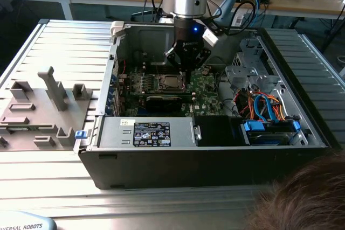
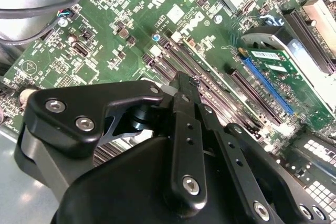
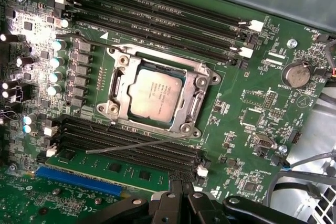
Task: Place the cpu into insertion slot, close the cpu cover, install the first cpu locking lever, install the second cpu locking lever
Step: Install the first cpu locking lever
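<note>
Hovered centre-frame in the exterior view: tool (image 1: 187, 67), fingers pressed together, just right of cpu (image 3: 154, 94) seated under closed cpu cover (image 3: 157, 92) in insertion slot (image 3: 116, 83).

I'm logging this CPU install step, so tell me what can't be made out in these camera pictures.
- Gripper: in the exterior view its fingertips are too small and dark; in the second wrist view its own black body partly hides them.
- Cpu: sits in the insertion slot under the cpu cover; full seating can't be judged.
- Locking lever: whether it is latched is unclear in the first wrist view.
</note>
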